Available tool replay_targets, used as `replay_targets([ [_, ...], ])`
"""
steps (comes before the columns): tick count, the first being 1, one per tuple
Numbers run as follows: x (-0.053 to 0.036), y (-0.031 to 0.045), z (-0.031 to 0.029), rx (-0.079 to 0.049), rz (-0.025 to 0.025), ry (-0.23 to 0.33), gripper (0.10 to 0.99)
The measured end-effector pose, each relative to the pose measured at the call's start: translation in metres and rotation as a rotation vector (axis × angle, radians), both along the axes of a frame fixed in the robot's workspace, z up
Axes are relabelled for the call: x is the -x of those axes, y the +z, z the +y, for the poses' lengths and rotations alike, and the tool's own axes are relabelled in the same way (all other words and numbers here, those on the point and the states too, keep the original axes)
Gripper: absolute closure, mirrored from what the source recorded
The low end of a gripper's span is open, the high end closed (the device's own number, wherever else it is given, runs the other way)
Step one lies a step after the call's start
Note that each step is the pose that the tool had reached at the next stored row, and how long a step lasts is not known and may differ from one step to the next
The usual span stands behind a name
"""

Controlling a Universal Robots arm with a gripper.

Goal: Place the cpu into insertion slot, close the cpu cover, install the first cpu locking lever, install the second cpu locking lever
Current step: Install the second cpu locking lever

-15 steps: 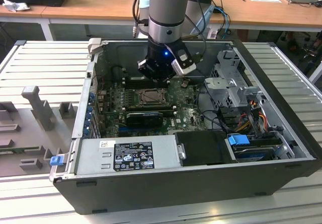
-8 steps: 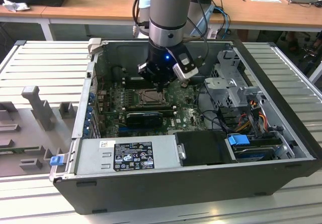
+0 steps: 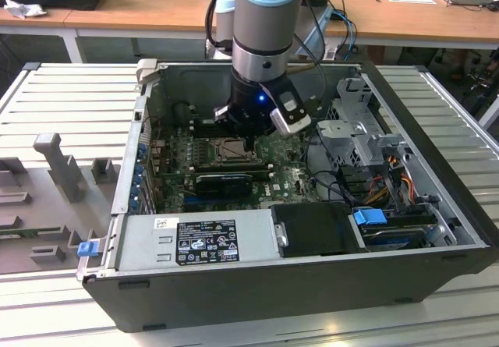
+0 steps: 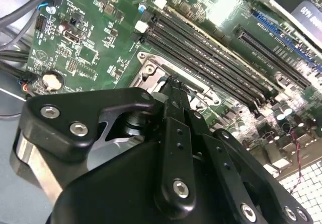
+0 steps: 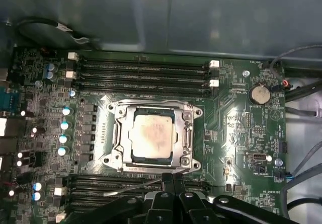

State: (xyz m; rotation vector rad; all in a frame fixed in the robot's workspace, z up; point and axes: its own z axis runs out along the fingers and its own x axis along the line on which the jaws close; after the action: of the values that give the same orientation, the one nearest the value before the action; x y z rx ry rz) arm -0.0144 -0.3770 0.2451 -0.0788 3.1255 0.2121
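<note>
Green glossy motherboard (image 5: pixel 241 133) holds the square beige cpu (image 5: pixel 152 137) under its silvery cpu cover (image 5: pixel 116 133); the black pincer (image 5: pixel 171 179) seems closed, empty.

I see even overhead room light in the exterior view. White glare washes the motherboard (image 4: pixel 221 12) beyond the end effector (image 4: pixel 173 90) in the second wrist view; the end effector's near body looks soft, dark and shadowed.

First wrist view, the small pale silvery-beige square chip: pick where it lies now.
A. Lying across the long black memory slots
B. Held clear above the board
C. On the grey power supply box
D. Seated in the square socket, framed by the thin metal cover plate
D: the small pale silvery-beige square chip sits inside the square socket, with the thin silvery metal cover plate lying flat around it.
</note>
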Motion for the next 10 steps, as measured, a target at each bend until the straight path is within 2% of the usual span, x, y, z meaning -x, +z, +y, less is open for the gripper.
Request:
replay_targets([
  [10,0.0000,-0.0001,-0.0146,-0.002,0.0000,0.000,0.980],
])
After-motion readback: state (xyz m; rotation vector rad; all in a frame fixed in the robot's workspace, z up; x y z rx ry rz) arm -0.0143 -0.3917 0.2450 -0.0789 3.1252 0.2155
